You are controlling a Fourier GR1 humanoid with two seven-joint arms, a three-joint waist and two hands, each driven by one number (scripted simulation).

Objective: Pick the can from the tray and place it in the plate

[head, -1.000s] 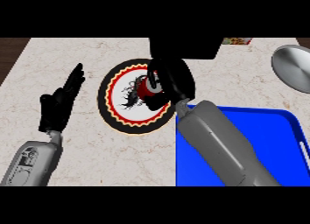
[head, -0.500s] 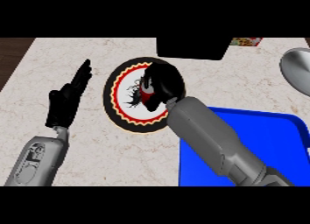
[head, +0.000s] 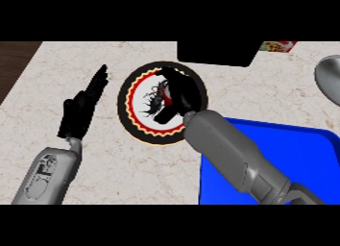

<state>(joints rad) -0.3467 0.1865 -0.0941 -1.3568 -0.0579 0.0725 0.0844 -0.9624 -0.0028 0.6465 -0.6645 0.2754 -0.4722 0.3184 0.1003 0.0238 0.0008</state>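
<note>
The plate [head: 137,125] has a black rim, a red and yellow ring and a white centre, and lies on the counter at mid view. My right hand [head: 178,93] is over its right half, fingers curled round the can [head: 168,100], of which only a red sliver shows. The blue tray [head: 308,158] lies at the lower right, partly behind my right forearm, with nothing showing on it. My left hand [head: 77,113] rests open, fingers up, to the left of the plate and apart from it.
A black box [head: 215,53] stands at the counter's back just behind the plate. A small colourful packet [head: 279,46] is beside it. A round metal dish [head: 336,81] sits at the right edge. The counter's left edge [head: 17,72] runs diagonally at the far left.
My right hand with the can has stayed over the plate, shifting slightly left and toward its centre. The left hand has hardly moved.
</note>
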